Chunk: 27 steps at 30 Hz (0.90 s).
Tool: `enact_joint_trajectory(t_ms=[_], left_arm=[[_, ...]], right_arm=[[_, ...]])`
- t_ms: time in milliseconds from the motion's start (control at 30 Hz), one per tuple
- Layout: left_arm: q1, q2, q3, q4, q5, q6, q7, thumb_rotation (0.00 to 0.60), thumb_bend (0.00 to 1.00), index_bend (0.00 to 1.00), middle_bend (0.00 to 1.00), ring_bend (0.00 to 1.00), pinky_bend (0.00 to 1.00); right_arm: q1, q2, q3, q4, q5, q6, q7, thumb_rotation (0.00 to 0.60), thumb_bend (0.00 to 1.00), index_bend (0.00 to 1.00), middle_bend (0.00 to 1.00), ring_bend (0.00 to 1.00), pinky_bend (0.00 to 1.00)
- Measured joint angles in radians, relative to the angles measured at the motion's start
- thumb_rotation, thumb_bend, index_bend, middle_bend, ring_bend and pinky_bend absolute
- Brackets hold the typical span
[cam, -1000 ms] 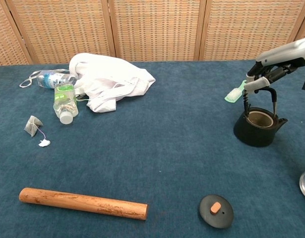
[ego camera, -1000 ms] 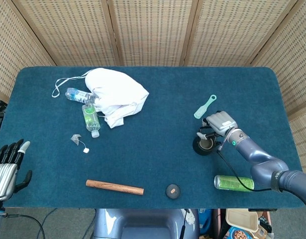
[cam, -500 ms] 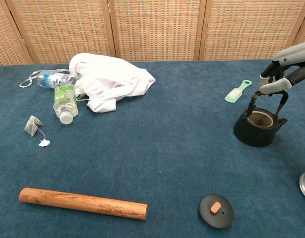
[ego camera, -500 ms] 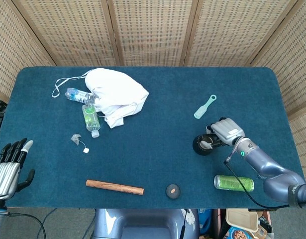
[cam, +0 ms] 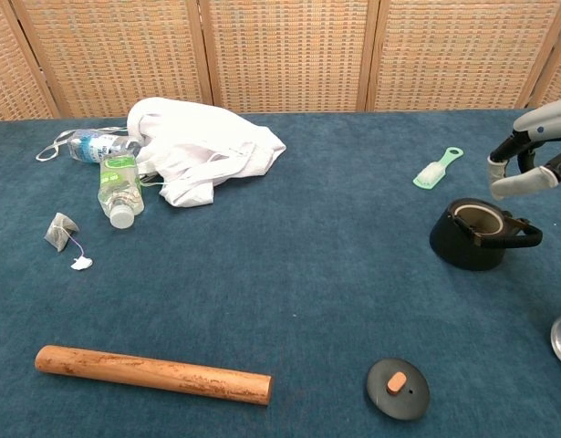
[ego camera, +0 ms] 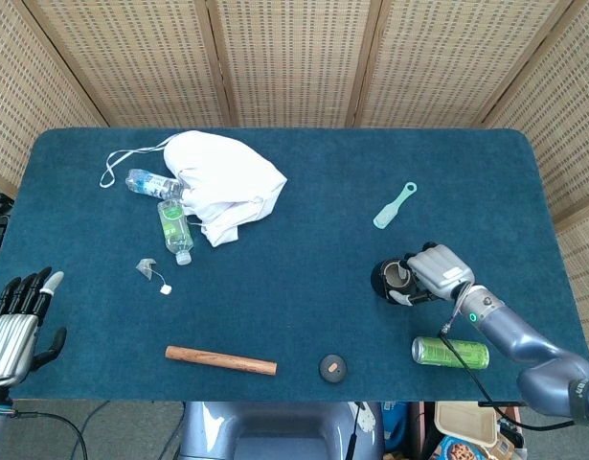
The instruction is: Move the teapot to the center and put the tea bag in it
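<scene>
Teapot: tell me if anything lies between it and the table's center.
Nothing visible does. The teapot sits at the table's right with bare blue cloth stretching leftward to the center. Its lid lies nearer the front edge, the green brush farther back, both off that path. The right hand is just beside the teapot.

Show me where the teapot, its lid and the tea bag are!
teapot point(cam: 472, 248), chest view, front of the black body.
lid point(cam: 398, 389), chest view, flat black top.
tea bag point(cam: 57, 231), chest view, middle of the pouch.
</scene>
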Motion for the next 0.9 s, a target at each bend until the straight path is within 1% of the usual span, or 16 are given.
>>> enact_joint_trajectory(t_ms=[467, 900], left_arm=[[-0.009, -0.002, -0.003, 0.017, 0.000, -0.013, -0.019, 0.600, 0.46, 0.04, 0.00, 0.04, 0.00], [-0.011, -0.004, -0.004, 0.027, -0.006, -0.018, -0.029, 0.600, 0.46, 0.04, 0.00, 0.04, 0.00]], right_arm=[[-0.028, -0.028, -0.034, -0.053, 0.041, 0.059, -0.086, 0.105, 0.51, 0.40, 0.39, 0.44, 0.24], [-0.043, -0.057, -0.050, -0.058, 0.059, 0.083, -0.125, 0.102, 0.51, 0.40, 0.39, 0.45, 0.24]])
